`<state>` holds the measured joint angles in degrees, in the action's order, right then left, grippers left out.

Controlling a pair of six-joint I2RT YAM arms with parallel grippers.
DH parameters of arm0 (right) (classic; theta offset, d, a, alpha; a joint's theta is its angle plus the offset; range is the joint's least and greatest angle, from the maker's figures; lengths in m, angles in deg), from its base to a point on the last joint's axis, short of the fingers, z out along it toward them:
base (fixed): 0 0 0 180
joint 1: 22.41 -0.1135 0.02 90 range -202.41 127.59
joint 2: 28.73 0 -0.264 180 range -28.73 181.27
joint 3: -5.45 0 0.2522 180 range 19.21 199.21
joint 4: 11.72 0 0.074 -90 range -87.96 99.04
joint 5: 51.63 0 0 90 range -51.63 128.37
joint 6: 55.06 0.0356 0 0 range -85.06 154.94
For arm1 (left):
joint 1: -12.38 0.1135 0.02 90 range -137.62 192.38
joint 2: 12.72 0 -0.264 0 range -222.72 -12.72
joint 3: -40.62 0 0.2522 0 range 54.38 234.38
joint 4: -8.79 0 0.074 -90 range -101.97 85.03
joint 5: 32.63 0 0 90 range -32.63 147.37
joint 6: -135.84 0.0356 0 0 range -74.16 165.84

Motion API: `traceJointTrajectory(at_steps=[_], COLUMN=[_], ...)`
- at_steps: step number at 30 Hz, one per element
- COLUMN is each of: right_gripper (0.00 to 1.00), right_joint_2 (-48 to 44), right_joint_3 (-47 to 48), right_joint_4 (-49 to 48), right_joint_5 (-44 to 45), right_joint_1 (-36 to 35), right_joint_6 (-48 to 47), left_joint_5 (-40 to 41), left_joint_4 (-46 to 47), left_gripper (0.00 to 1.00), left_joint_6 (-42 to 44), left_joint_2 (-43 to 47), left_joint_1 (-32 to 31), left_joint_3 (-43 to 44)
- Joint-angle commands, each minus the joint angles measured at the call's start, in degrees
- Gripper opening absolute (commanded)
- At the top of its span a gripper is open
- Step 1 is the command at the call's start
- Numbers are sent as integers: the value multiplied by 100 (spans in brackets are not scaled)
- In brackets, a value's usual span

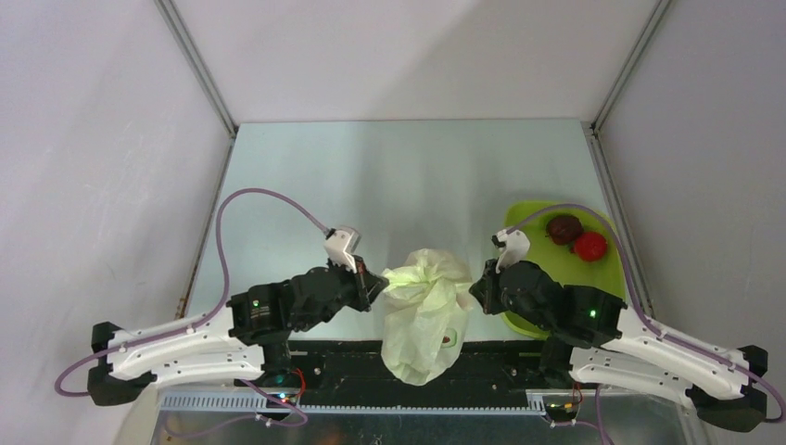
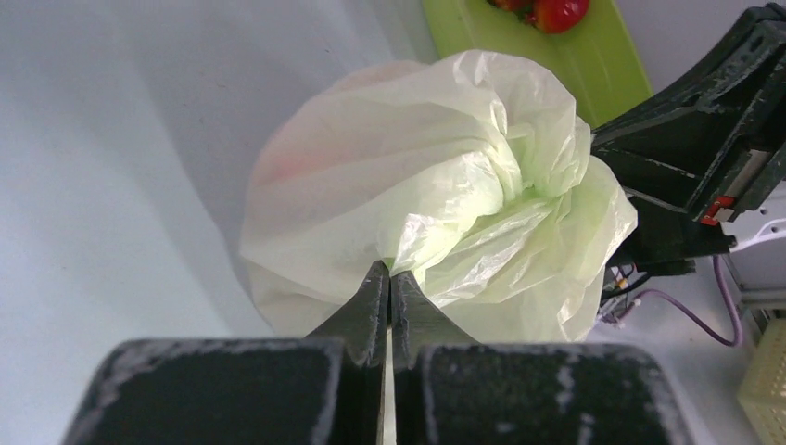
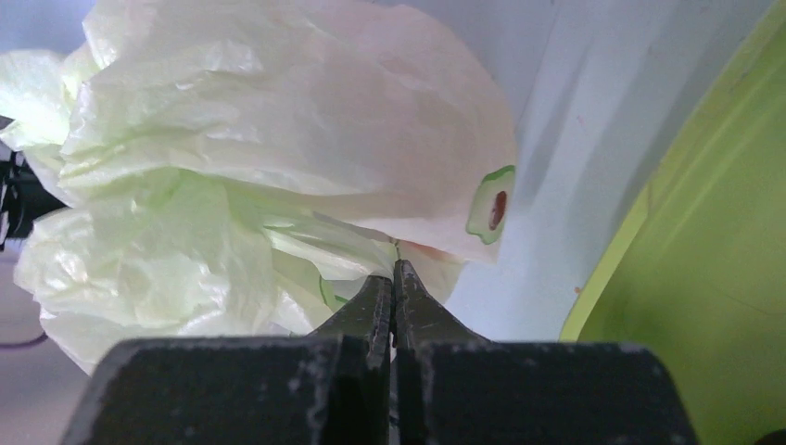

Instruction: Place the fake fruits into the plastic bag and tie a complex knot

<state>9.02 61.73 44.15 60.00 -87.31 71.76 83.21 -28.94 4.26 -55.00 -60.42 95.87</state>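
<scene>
Plastic bag [image 1: 424, 315], pale, crinkly, top bunched

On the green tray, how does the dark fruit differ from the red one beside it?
Colour: the dark maroon fruit is a dull brownish purple, while the red fruit is bright and glossy.
Position: in the top view the dark maroon fruit lies farther back and to the left, and the red fruit sits nearer the tray's right rim.
Shared: both are round, similar in size, side by side on the lime-green tray, outside the plastic bag.
</scene>
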Motion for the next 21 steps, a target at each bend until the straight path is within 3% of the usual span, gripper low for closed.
traceJointTrajectory(at_steps=[1, 5, 13, 19, 21], right_gripper=[0, 0, 0, 0, 0], right_joint_2=[267, 572, 1023, 707, 664], right_joint_3=[388, 421, -46, -255, -261], right_joint_4=[882, 918, 837, -196, -429], right_joint_5=[1455, 1789, 1976, 1222, 934], right_joint_1=[-97, -103, -91, -251, -288], right_joint_6=[118, 228, 919, 85, -90], left_joint_5=[328, -501, -1179, -2162, -2367], left_joint_4=[-322, 71, 482, 1182, 1340], left_gripper=[0, 0, 0, 1, 7], left_joint_6=[497, 629, 627, 688, 602], left_joint_2=[380, 512, 644, 1033, 1096], left_joint_1=[508, 1082, 1764, 1784, 1794], left_joint_3=[124, -276, -1158, -1391, -1359])
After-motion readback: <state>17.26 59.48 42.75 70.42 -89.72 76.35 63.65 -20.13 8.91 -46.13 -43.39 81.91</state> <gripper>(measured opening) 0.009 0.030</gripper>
